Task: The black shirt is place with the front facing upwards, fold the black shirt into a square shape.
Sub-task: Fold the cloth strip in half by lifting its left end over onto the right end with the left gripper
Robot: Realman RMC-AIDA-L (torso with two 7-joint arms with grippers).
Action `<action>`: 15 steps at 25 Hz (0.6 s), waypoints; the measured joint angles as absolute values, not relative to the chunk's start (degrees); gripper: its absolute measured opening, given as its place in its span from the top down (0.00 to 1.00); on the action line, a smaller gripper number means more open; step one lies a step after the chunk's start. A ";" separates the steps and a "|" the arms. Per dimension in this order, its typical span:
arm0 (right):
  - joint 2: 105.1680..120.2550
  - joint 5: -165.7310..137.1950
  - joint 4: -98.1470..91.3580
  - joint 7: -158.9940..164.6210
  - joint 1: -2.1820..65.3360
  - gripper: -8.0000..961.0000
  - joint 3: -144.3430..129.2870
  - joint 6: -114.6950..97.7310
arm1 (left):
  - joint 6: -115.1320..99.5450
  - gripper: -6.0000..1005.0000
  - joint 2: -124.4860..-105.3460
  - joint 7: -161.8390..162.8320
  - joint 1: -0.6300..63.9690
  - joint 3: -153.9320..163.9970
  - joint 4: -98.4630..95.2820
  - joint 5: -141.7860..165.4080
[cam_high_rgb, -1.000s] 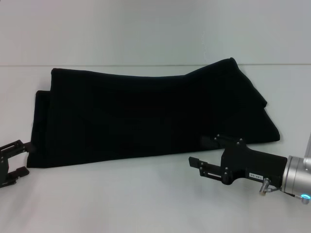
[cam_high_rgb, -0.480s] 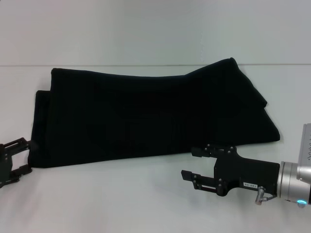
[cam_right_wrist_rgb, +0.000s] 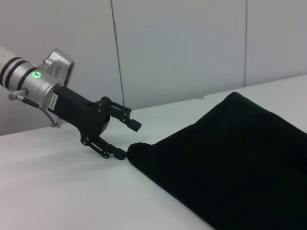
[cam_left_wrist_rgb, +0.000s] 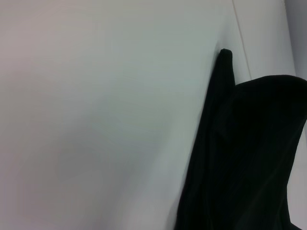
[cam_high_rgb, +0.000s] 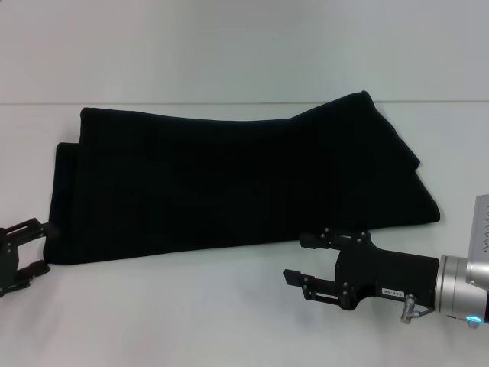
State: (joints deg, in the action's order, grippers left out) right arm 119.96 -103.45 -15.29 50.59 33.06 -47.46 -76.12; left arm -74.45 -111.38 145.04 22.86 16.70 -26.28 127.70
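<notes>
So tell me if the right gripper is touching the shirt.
Apart. In the head view the right gripper, open, sits just in front of the shirt, with its upper finger right by the hem.

Right gripper: black blocky body, small white label, silver wrist cylinder with a cyan light, lower right.
</notes>
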 joint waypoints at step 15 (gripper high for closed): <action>120.15 -103.35 -14.53 50.67 33.65 0.29 -47.64 -76.11 | -71.93 0.24 -111.76 144.42 28.92 20.37 -24.97 127.82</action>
